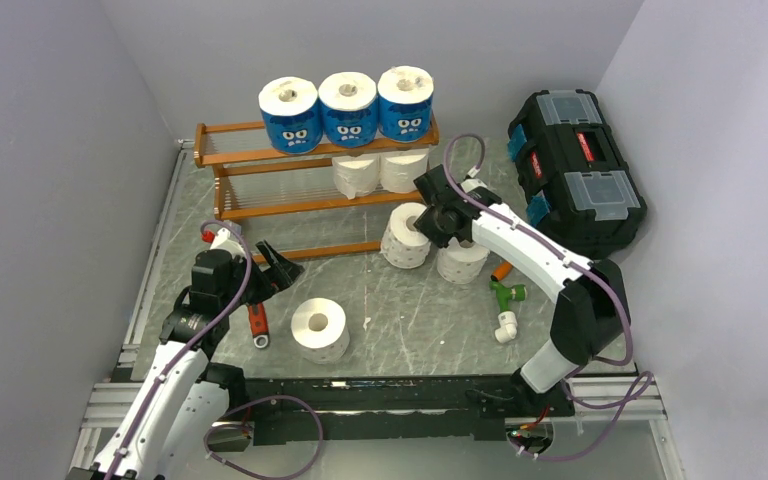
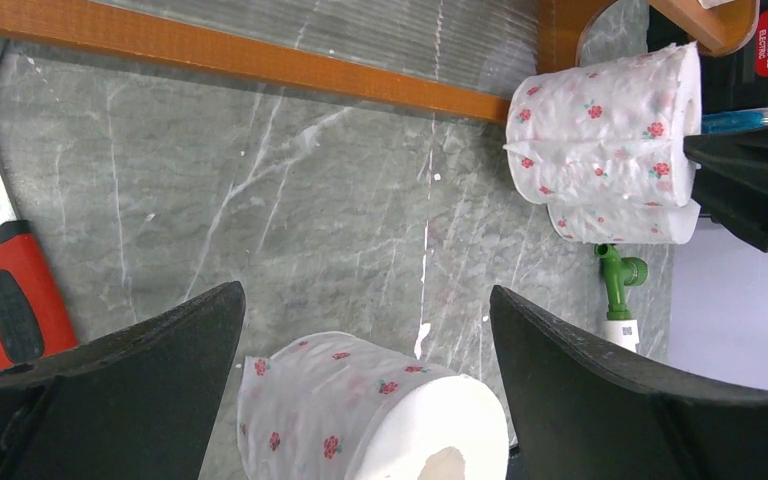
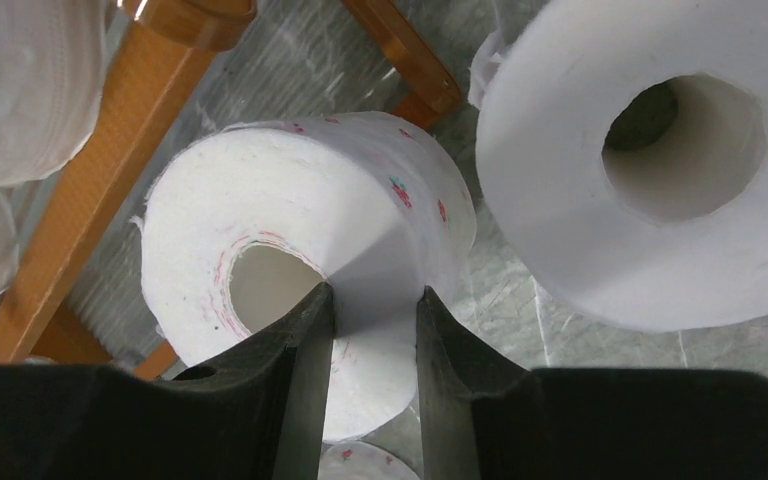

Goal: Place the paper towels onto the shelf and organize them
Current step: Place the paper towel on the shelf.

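Observation:
The wooden shelf point(image 1: 260, 205) holds three blue-wrapped paper towels point(image 1: 348, 110) on its top tier and two white ones point(image 1: 380, 172) on the middle tier. My right gripper point(image 1: 432, 215) point(image 3: 375, 300) is shut on the wall of a flower-printed roll point(image 1: 403, 228) point(image 3: 210, 200), one finger in its core. That roll sits beside another one point(image 3: 360, 465). My left gripper point(image 1: 278, 268) point(image 2: 365, 300) is open, and a single roll point(image 1: 320, 330) point(image 2: 360, 410) stands on the table in front of it, untouched.
A black toolbox point(image 1: 575, 165) stands at the back right. A red-handled wrench point(image 1: 257, 325) point(image 2: 0, 290) lies by the left arm. A green and white pipe fitting point(image 1: 507, 300) point(image 2: 620, 275) lies under the right arm. The shelf's bottom rail point(image 2: 260, 60) is just beyond the left gripper.

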Robot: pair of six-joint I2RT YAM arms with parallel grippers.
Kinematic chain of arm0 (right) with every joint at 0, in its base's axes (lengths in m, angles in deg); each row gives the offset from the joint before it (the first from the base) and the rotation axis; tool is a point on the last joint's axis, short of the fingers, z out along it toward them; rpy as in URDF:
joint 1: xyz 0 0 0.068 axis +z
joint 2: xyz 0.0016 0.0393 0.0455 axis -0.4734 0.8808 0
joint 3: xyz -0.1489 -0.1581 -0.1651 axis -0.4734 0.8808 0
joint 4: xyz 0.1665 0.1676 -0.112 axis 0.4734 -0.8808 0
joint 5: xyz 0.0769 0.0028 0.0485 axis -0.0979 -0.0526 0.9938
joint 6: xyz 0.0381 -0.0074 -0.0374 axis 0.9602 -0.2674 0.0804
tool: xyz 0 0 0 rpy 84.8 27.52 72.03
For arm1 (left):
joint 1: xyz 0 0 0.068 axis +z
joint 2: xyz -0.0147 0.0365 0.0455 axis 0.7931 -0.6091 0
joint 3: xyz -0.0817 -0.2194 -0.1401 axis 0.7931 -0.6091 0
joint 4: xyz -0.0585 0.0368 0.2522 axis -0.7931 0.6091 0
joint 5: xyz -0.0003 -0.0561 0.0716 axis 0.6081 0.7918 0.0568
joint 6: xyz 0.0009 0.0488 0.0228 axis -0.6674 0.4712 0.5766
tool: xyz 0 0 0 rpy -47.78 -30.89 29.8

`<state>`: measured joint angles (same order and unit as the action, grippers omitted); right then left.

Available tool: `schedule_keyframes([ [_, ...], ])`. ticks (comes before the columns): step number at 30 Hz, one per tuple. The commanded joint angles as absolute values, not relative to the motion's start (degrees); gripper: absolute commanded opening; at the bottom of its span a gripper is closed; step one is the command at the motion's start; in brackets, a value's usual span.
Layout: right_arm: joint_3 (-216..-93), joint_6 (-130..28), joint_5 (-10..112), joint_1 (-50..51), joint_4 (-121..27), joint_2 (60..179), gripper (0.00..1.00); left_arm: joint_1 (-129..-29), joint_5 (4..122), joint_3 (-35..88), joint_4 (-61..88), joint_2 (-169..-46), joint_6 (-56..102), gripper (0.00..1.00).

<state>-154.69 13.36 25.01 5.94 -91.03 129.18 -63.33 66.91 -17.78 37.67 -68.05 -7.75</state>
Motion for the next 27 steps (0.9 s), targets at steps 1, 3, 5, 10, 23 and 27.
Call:
schedule_keyframes([
  [1, -157.45, 15.36, 23.34, 5.34, -89.39, 129.28, 0.00, -63.46, 67.28, -17.21, 37.46, -67.27, -7.42, 0.98],
  [3, -157.47, 15.35, 23.33, 5.28, -89.07, 129.60, 0.00, -63.46, 67.33, -17.33, 37.35, -67.30, -7.50, 0.98],
  [5, -157.56, 15.67, 22.96, 5.23, -88.93, 129.85, 0.00, -63.45, 67.38, -17.47, 37.11, -67.44, -7.57, 0.99],
  [10, -157.31, 16.52, 22.06, 5.12, -88.16, 130.62, 0.00, -63.46, 67.55, -17.69, 36.83, -67.64, -7.68, 0.98],
  [23, -161.24, 17.09, 22.46, 5.19, -88.32, 134.46, 0.00, -63.44, 67.46, -18.08, 36.69, -67.56, -7.59, 0.99],
  [27, -162.56, 17.06, 22.63, 5.14, -88.35, 135.47, 0.00, -63.46, 67.46, -18.21, 36.58, -67.71, -7.64, 0.99],
])
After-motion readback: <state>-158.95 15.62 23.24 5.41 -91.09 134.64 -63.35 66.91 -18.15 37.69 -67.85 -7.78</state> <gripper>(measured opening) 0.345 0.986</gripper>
